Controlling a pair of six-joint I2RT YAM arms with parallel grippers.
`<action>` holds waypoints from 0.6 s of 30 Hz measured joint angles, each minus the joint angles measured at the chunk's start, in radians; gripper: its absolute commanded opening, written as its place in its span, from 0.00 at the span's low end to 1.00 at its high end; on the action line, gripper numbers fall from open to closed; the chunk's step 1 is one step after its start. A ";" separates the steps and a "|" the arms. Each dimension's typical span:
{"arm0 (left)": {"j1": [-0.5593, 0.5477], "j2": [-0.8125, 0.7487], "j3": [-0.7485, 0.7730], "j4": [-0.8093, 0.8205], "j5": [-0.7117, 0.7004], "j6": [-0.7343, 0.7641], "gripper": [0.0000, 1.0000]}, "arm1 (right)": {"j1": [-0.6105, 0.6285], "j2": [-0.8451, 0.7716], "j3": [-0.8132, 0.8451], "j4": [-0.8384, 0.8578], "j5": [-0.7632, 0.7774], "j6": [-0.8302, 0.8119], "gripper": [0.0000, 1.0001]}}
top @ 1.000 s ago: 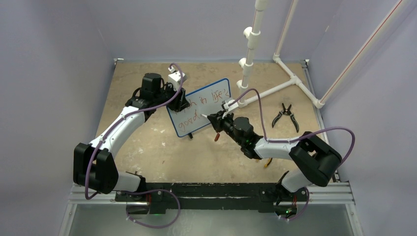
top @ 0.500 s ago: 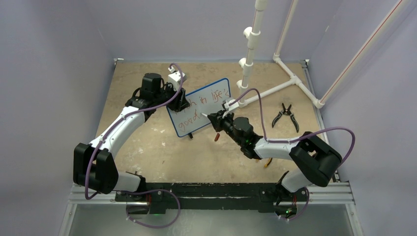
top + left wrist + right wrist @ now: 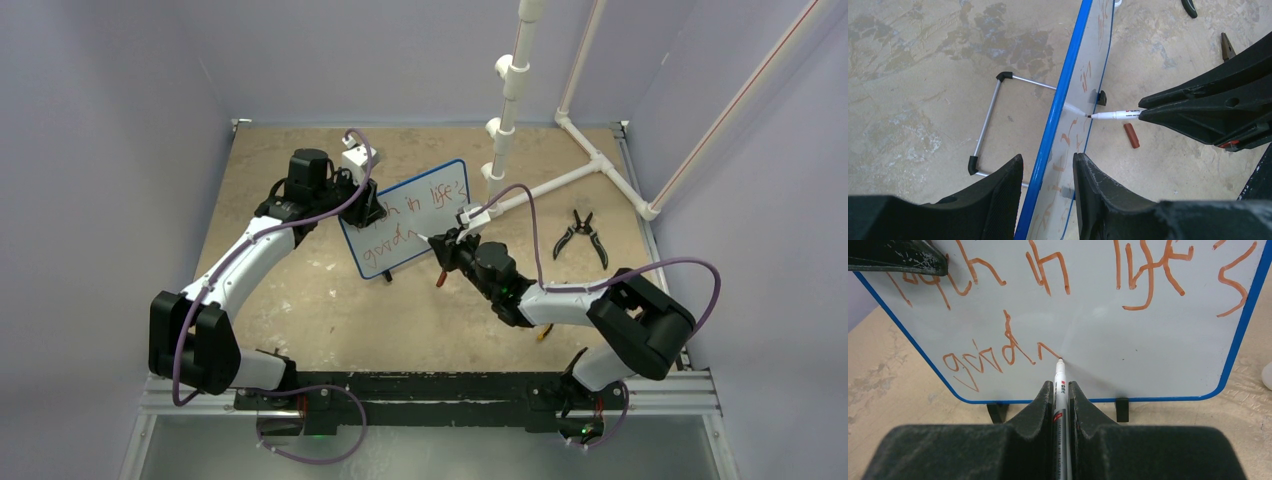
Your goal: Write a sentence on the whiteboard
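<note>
**Writing the lower line: bare whiteboard [image 3: 1158, 355] lies right of the tip**

Our right gripper [image 3: 1060, 386] pinches the marker [image 3: 1059, 371], its axis square to the whiteboard, tip touching where the sentence [image 3: 1008, 347] breaks off. Our left gripper [image 3: 1047, 161] clamps the whiteboard's top edge.

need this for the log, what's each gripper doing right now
left gripper: closed on the whiteboard edge
right gripper: closed on the marker

Whiteboard [image 3: 1158, 340] white, blue rim; sentence [image 3: 1048, 270] red-orange.
</note>
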 measured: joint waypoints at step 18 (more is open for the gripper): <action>0.000 -0.001 -0.001 0.000 0.004 0.000 0.00 | 0.000 -0.054 -0.010 -0.005 -0.009 0.000 0.00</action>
